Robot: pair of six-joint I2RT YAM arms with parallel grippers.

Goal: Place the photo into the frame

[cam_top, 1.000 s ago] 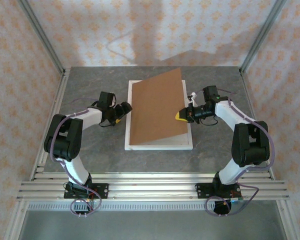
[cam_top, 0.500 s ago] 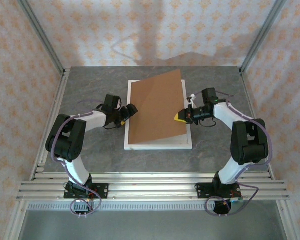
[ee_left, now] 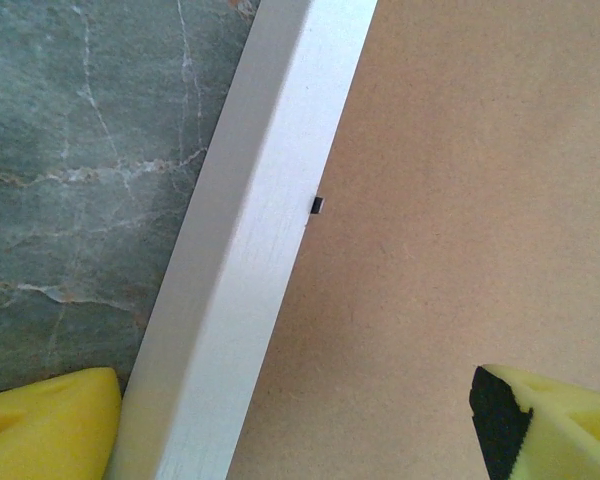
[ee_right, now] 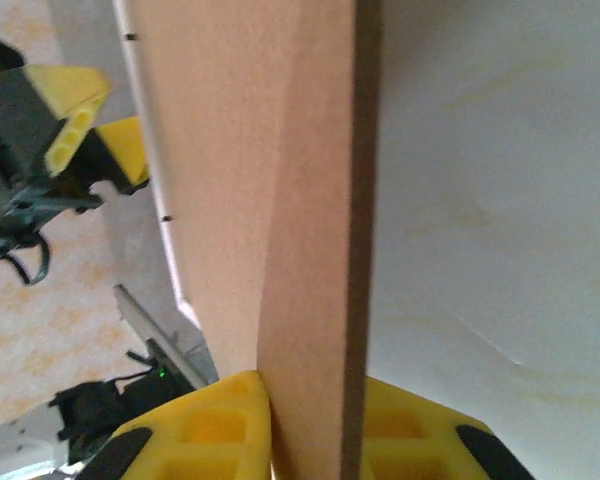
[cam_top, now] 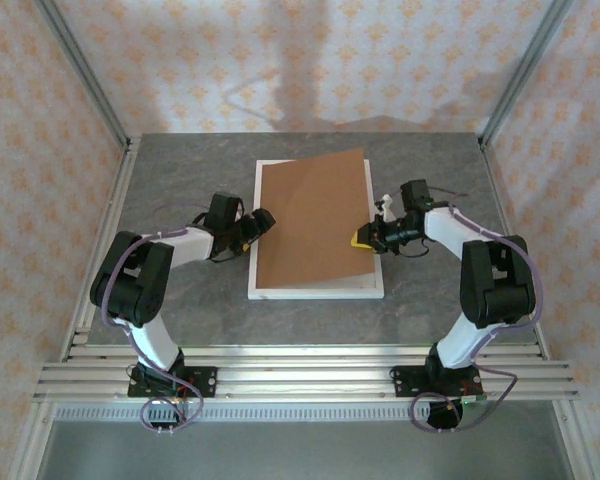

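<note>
Now the backing board (cam_top: 315,215) lies lower, nearly closing the frame (cam_top: 315,292); right tool (cam_top: 365,238) pinches its edge, left tool (cam_top: 257,222) gapes wide.

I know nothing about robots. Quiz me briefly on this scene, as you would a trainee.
1. Fill in: the white frame lies on a ___ marbled table.
2. True or false: the left pincer is clamped shut.
3. The right pincer pinches: A) the frame, B) the brown board, C) a cable.
Key: 1 grey; 2 false; 3 B.
</note>
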